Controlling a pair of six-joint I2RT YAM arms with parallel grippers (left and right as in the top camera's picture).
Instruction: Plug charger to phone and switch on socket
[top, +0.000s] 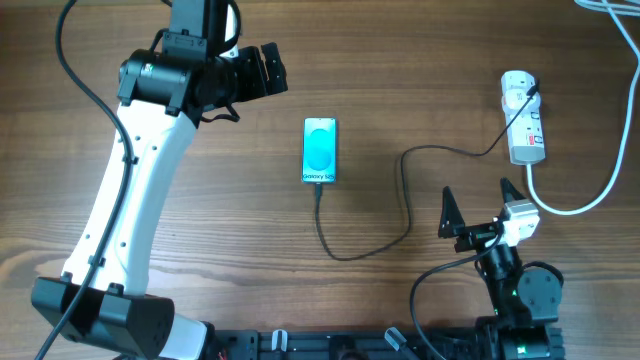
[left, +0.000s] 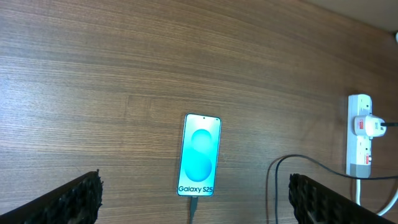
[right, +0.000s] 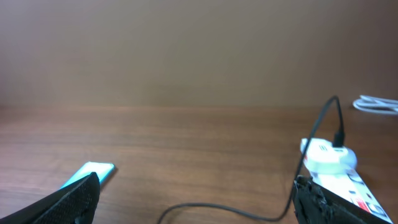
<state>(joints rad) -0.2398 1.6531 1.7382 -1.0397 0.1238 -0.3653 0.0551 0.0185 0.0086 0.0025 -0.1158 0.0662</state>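
Observation:
The phone (top: 319, 150) lies flat mid-table with its cyan screen up; it also shows in the left wrist view (left: 200, 155) and at the lower left of the right wrist view (right: 92, 172). The charger, a thin black cable (top: 404, 205), has its connector tip in the phone's near end (left: 193, 203) and runs to a white plug on the socket (top: 523, 130). The socket is at the right in both wrist views (left: 359, 133) (right: 339, 171). My left gripper (top: 262, 70) is open and empty, just left of the phone. My right gripper (top: 480, 205) is open and empty, near the socket.
A thick white cable (top: 600, 195) leaves the socket's near end and loops up the table's right edge. The left arm (top: 130, 190) crosses the left side of the table. The right arm's base (top: 520, 290) sits at the front right.

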